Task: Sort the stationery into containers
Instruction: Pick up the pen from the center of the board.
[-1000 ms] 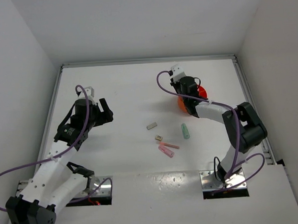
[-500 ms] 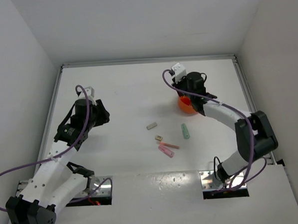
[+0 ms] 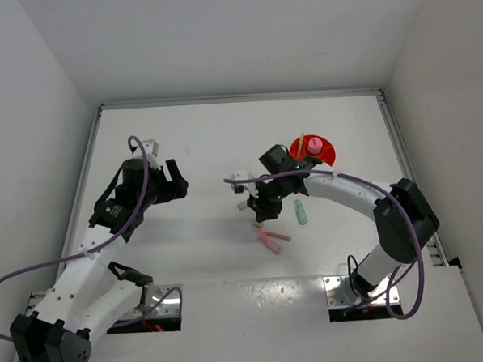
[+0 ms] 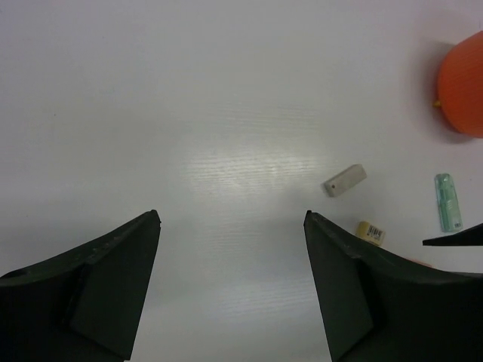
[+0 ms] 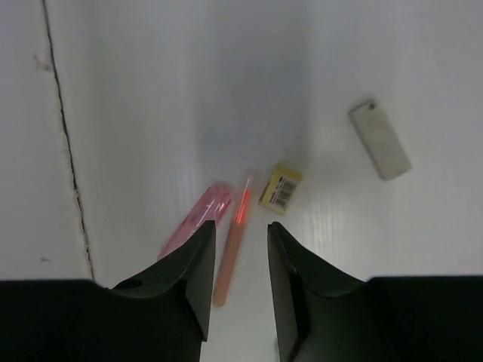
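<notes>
— Since a second ago the right arm has swung off the orange bowl [image 3: 327, 154] and come down over the middle of the desk [image 3: 182, 135]. The left arm has hardly shifted.
— Where is the bowl?
— I see it uncovered toward the far right corner, with a pink tube [image 3: 313, 146] and a thin yellowish stick [image 3: 302, 142] inside.
— And the right fingers [image 3: 259, 208]?
— They hang above the loose pieces with only a narrow gap between them, pinching nothing. Through my right wrist camera a thin salmon pen [image 5: 232, 249] shows in that gap, lying flat on the desk, with a pink stick [image 5: 195, 221] just beside it. A tan block [image 5: 280, 189] sits near the pen's tip, and a grey block [image 5: 379, 140] lies apart from them.
— Anything else out?
— A mint-green stick [image 3: 301, 212] lies between that cluster and the bowl.
— Left side?
— The left fingers [image 3: 175, 183] are spread wide and empty, well apart from everything, toward the left edge.
</notes>
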Controlling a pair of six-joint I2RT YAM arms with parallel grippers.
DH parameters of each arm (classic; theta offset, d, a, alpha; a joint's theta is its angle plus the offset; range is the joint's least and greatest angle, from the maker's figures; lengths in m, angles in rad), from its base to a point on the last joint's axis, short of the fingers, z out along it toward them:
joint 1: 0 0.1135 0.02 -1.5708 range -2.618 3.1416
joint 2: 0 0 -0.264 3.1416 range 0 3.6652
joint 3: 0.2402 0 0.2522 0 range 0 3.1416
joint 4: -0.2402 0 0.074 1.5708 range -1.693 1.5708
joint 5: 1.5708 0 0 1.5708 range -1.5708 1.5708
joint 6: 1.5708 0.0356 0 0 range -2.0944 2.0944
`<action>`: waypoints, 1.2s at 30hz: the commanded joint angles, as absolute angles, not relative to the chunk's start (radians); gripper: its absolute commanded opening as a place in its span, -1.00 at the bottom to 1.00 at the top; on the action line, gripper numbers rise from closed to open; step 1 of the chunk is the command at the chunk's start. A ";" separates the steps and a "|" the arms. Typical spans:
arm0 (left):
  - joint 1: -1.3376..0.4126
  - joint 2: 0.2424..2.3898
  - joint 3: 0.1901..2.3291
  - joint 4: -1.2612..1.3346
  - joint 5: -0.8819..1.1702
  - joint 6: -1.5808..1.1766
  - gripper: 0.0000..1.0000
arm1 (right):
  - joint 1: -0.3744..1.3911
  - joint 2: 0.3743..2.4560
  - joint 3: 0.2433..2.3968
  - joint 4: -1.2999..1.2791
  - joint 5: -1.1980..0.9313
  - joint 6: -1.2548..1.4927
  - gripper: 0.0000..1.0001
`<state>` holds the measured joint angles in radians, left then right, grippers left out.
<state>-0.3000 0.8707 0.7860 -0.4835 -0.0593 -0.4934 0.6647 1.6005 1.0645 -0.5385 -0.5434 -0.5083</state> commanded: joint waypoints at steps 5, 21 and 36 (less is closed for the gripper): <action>-0.291 0.868 0.787 -0.445 -0.040 -0.480 0.66 | 0.747 1.577 1.025 -0.545 -0.275 -0.359 -0.24; -0.291 0.877 0.778 -0.445 -0.040 -0.480 0.66 | 0.831 1.732 1.034 -0.546 -0.183 -0.321 -0.28; -0.291 0.877 0.778 -0.445 -0.040 -0.480 0.66 | 0.850 1.792 1.034 -0.528 -0.143 -0.302 -0.34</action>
